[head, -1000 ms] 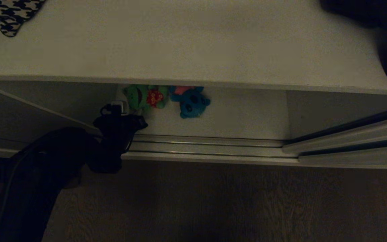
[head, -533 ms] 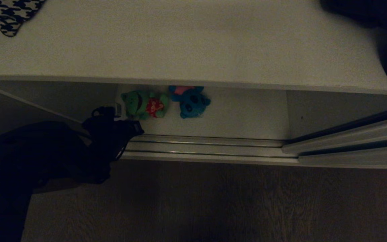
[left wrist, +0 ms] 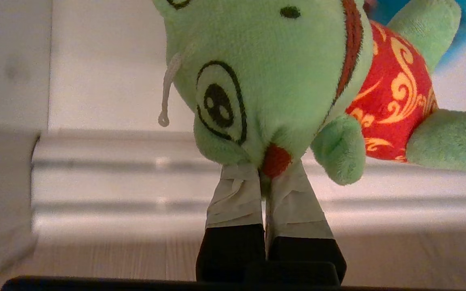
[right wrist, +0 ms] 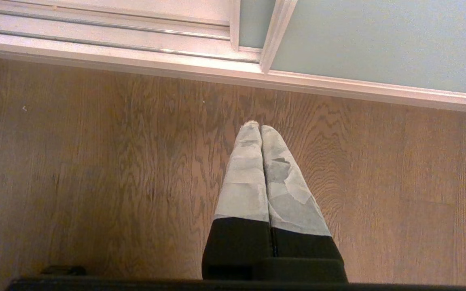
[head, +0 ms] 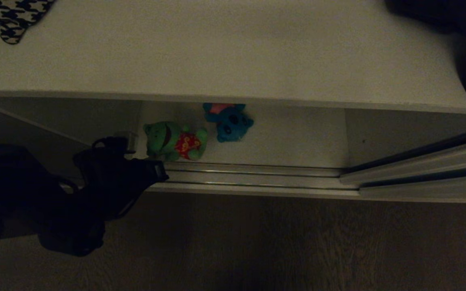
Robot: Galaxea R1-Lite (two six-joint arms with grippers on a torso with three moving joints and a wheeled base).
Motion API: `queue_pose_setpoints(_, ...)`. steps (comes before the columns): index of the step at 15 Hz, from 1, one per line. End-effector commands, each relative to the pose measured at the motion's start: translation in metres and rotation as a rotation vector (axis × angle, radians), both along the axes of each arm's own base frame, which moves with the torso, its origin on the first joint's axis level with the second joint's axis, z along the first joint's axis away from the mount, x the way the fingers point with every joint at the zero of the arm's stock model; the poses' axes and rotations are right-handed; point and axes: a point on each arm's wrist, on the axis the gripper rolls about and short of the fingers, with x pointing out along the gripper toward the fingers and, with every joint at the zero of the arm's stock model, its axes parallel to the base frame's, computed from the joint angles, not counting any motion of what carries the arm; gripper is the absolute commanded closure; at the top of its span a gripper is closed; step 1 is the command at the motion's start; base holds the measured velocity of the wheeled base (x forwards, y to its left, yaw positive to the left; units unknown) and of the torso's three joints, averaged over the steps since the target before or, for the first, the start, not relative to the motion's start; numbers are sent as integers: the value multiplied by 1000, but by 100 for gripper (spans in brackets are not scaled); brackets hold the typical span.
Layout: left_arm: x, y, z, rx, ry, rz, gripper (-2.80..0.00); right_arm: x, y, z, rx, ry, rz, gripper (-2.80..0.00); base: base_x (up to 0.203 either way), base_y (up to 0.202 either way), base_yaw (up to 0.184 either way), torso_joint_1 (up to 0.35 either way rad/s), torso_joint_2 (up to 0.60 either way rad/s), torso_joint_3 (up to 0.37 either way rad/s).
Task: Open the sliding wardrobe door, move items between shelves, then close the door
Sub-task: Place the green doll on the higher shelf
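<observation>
My left gripper (left wrist: 266, 169) is shut on the green plush toy (left wrist: 281, 81), pinching its cheek by a red spot. In the head view the green toy (head: 174, 141) is at the front of the lower shelf (head: 289, 137), just behind the floor track, with the left gripper (head: 138, 141) at its left side. The teal-blue toy (head: 229, 121) lies further back, half under the upper shelf (head: 225, 48). The sliding wardrobe door (right wrist: 378, 40) stands slid to the right (head: 419, 161). My right gripper (right wrist: 259, 126) hangs shut and empty over the wooden floor.
A houndstooth bag (head: 12, 16) lies at the upper shelf's left end and a black bag (head: 439, 12) at its right end. The ribbed metal track (head: 249, 176) runs along the wardrobe's front. Wooden floor (head: 257, 242) lies before it.
The left arm has drawn back toward the lower left, bringing the green toy forward from under the upper shelf to the lower shelf's front. The teal-blue toy has stayed put.
</observation>
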Motion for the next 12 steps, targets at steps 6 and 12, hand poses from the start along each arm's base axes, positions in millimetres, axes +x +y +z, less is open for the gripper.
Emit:
queue_pose_setpoints(6, -86, 9, 21, 9, 26, 9, 0, 0, 0, 0, -1, -4, 1, 0, 0, 0, 0, 0, 0, 0)
queue_pose_setpoints(12, -157, 24, 67, 1, 6, 33, 0, 0, 0, 0, -1, -4, 1, 0, 0, 0, 0, 0, 0, 0)
